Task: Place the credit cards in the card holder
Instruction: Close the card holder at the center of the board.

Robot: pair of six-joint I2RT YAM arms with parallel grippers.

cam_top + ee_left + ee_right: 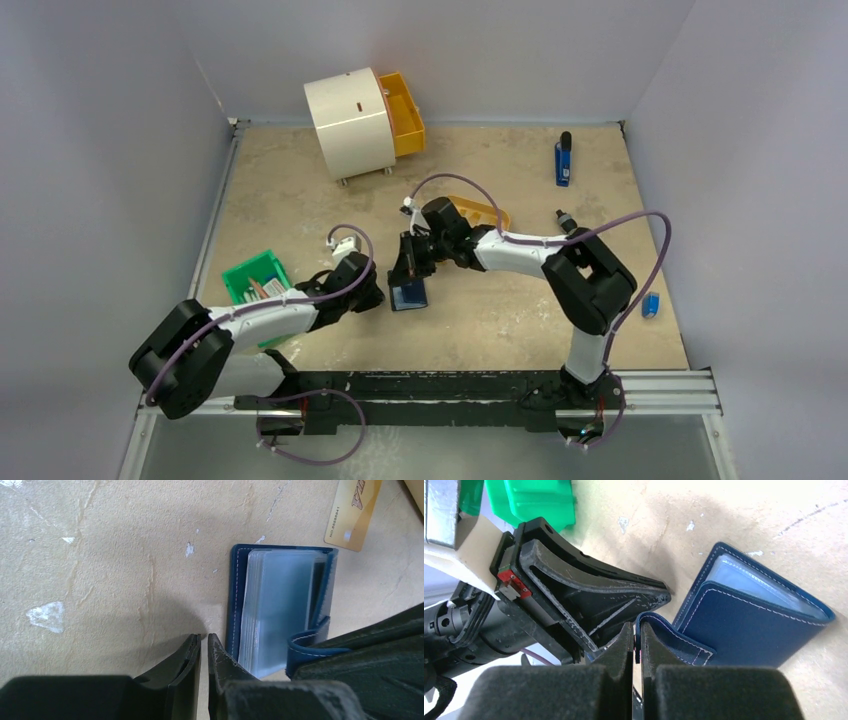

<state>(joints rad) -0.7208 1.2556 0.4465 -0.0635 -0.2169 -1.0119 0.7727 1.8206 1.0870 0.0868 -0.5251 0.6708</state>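
Note:
The card holder [408,295] lies open on the table, its clear pockets [280,605] facing up. My right gripper [636,636] is shut on its snap tab [310,642] and holds the navy cover [749,630] lifted. My left gripper [204,638] rests on the table just left of the holder's edge. Its jaws are closed to a thin slit with nothing between them. One tan credit card [352,515] lies flat on the table beyond the holder. In the top view the right arm hides that card.
An orange oval tray [482,212] sits behind the right wrist. A green box [255,280] stands by the left arm. At the back stands a white drum [350,122] with an orange drawer [405,112]. A blue tool [563,160] and a small blue piece [651,304] lie to the right.

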